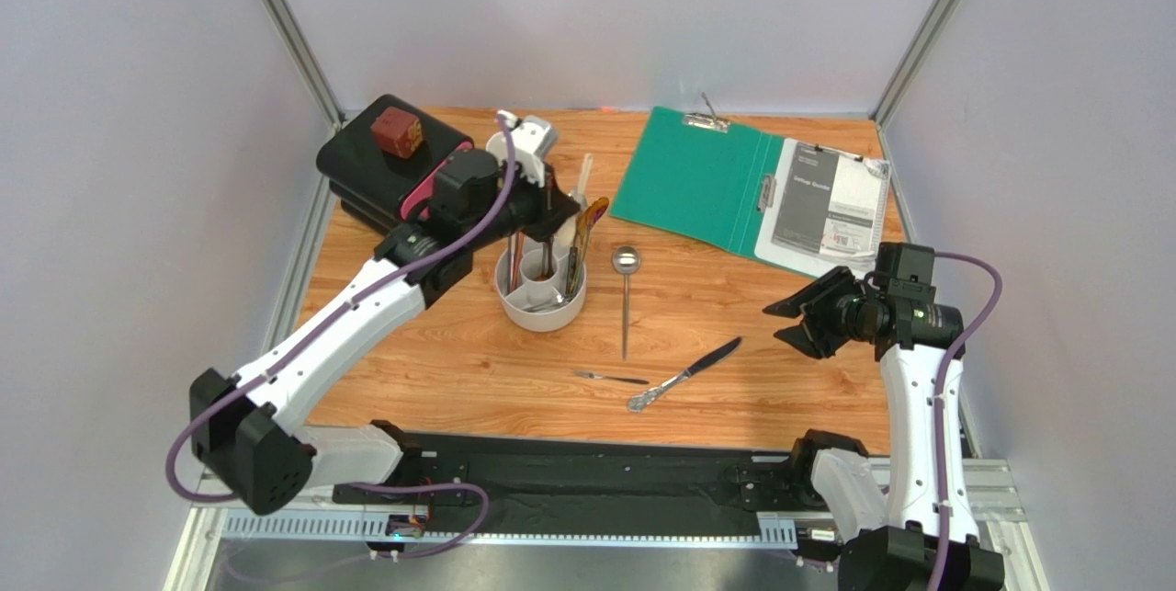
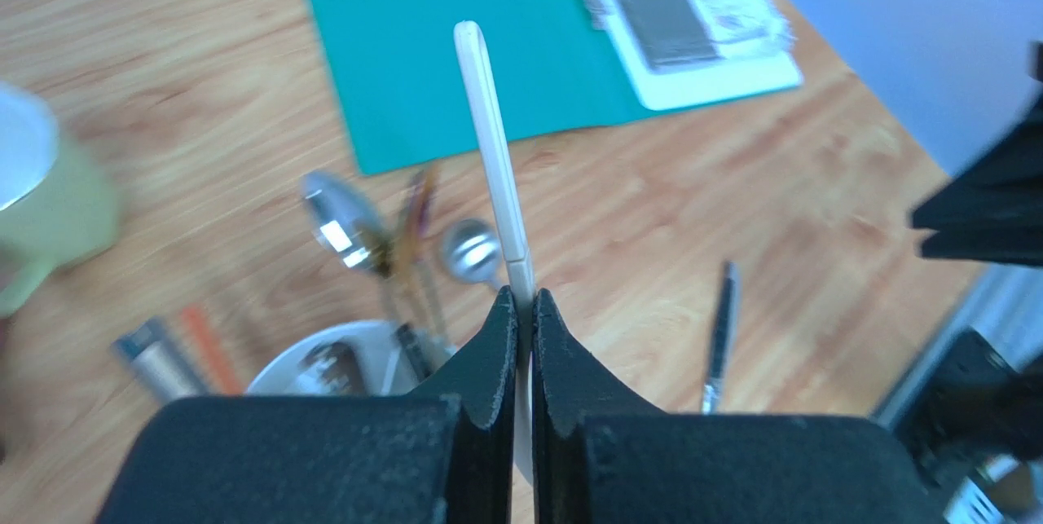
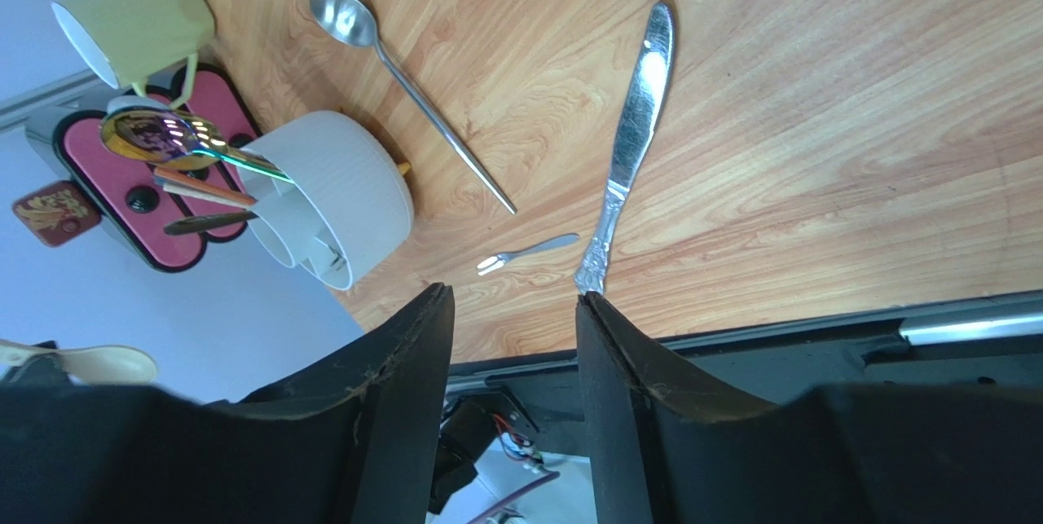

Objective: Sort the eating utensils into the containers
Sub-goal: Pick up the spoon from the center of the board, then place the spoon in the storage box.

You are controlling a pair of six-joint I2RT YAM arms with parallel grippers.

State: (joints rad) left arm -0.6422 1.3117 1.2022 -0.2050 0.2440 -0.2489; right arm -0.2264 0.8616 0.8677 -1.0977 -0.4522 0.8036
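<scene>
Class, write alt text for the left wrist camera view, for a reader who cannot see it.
The left claw is shut on a slim white utensil, which sticks out away from the camera. Beyond it are the round white holder, a wooden table, a green folder and a knife lying on the wood.
</scene>
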